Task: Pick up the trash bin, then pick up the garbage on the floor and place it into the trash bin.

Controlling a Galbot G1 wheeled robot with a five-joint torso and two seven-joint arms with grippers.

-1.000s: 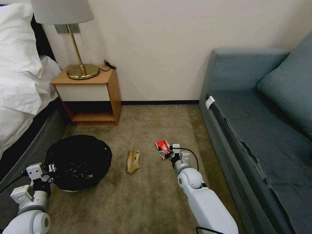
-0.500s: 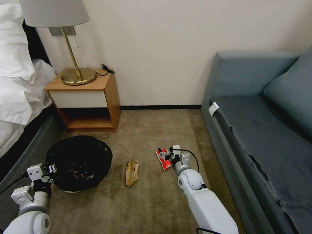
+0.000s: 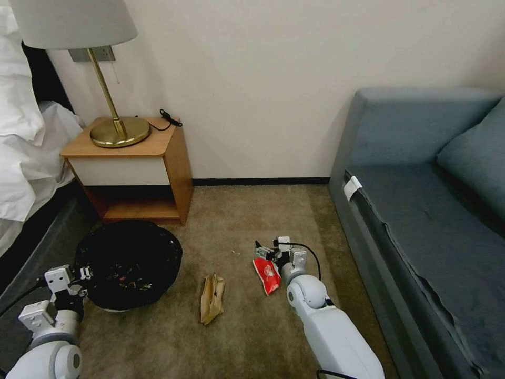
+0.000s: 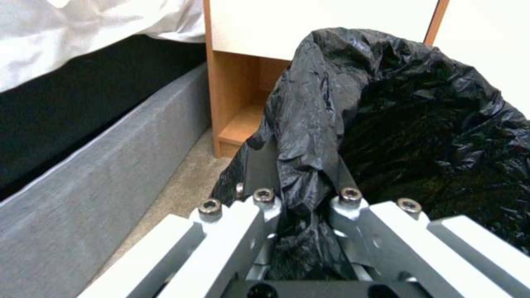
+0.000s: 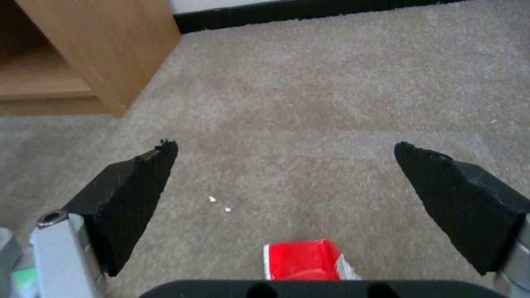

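Head view: your left pincer [image 3: 79, 273] sits at the near rim of the trash bin [image 3: 129, 263], which it holds up off the carpet [image 3: 247, 326] in front of the nightstand [image 3: 129, 168]. Right pincer [image 3: 268, 251] hovers low over the red-and-white packet [image 3: 267, 275]; the tan paper scrap [image 3: 212, 298] lies on the floor between packet and bin, apart from both.

Left wrist view: left pincer [image 4: 304, 207] is clamped on a fold of the black liner [image 4: 386, 116] at the bin rim. Looks like bag, not hard rim, so carry gently.

Right wrist view: right pincer [image 5: 284, 194] is spread wide and empty. The packet [image 5: 306, 260] lies close to the palm, well behind the pads [image 5: 138, 186], not between them.

Judgement: you're overshooting. Pull the wrist back so the packet sits between the tips, drop until the pads brush the carpet, then squeeze across the packet's narrow side. It's thin and flat, so a high close will likely miss it.
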